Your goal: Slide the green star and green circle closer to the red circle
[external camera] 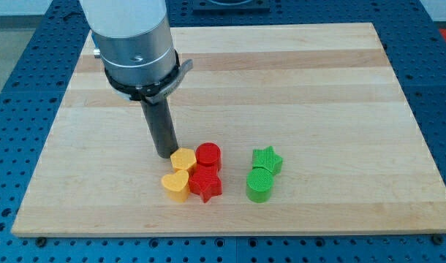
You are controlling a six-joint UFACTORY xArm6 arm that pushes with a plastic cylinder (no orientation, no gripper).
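The green star (267,159) sits on the wooden board (281,80) right of centre near the view's bottom. The green circle (259,184) touches it just below. The red circle (208,156) lies to their left, with a gap between. It sits in a tight cluster with a red star (206,184) below it, a yellow hexagon-like block (183,159) to its left and a yellow heart (175,185) at the lower left. My tip (165,154) stands just left of the yellow hexagon-like block, on the far side of the cluster from the green blocks.
The arm's wide grey and white body (135,44) hangs over the board's upper left. The board's bottom edge (230,232) runs close below the blocks. A blue perforated table (18,109) surrounds the board.
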